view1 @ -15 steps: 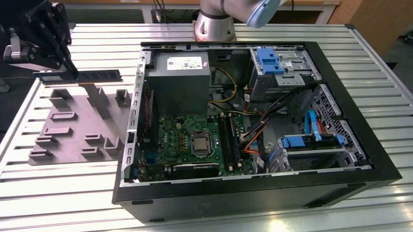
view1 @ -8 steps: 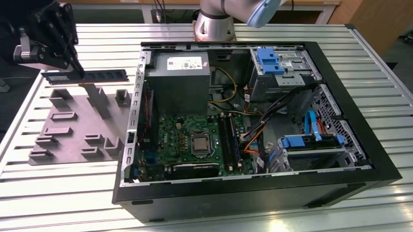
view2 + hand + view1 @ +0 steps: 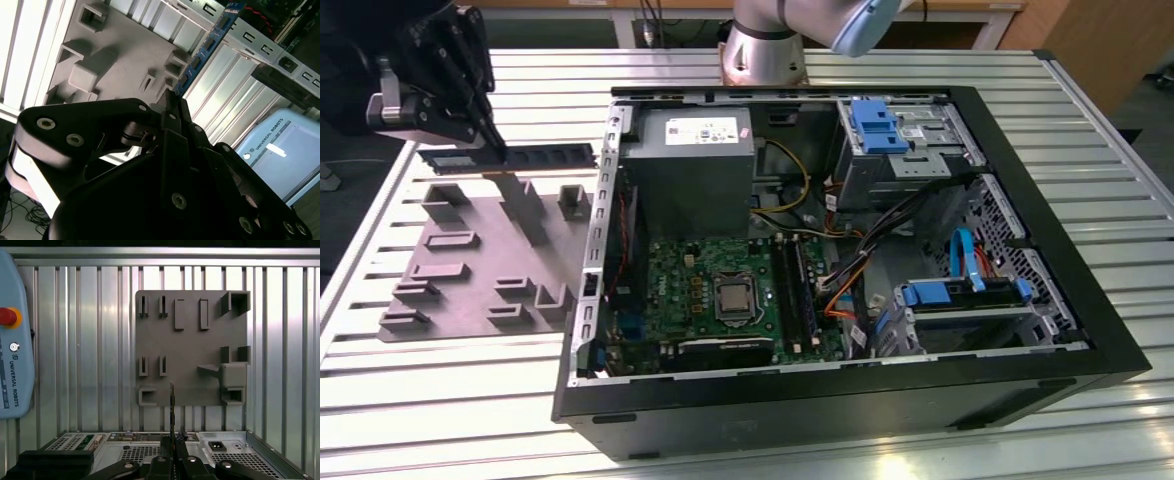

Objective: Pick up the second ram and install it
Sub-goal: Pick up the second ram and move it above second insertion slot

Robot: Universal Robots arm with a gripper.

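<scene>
The second ram (image 3: 520, 157) is a long dark stick held level in the air above the grey moulded tray (image 3: 460, 262), at the exterior view's left. My gripper (image 3: 490, 147) is shut on it near its middle. In the second wrist view the ram (image 3: 206, 46) runs out from my gripper (image 3: 172, 102) as a blue-green strip over the tray (image 3: 120, 55). The first wrist view has the ram (image 3: 172, 407) edge-on, rising from my gripper (image 3: 172, 444) in front of the tray (image 3: 192, 347). The black memory sockets (image 3: 795, 287) lie on the green motherboard inside the open computer case (image 3: 1067, 300).
The case's wall (image 3: 594, 250) stands between the tray and the motherboard. Inside are a grey power supply (image 3: 687, 165), cables (image 3: 854, 285) and blue drive brackets (image 3: 874, 125). A teach pendant (image 3: 12, 340) lies on the slatted metal table (image 3: 440, 390). The arm's base (image 3: 767, 45) stands at the back.
</scene>
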